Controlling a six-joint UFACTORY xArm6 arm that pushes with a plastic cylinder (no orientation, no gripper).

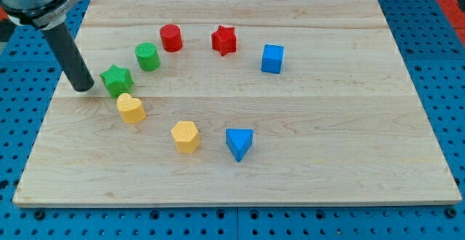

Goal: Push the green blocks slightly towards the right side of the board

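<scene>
A green star block lies at the board's left, and a green cylinder block lies up and to the right of it. My tip stands on the board just left of the green star, a small gap away or barely touching; I cannot tell which. The dark rod rises from the tip toward the view's top left corner.
A yellow heart block lies just below the green star. A red cylinder, a red star, a blue cube, a yellow hexagon block and a blue triangle lie around the wooden board.
</scene>
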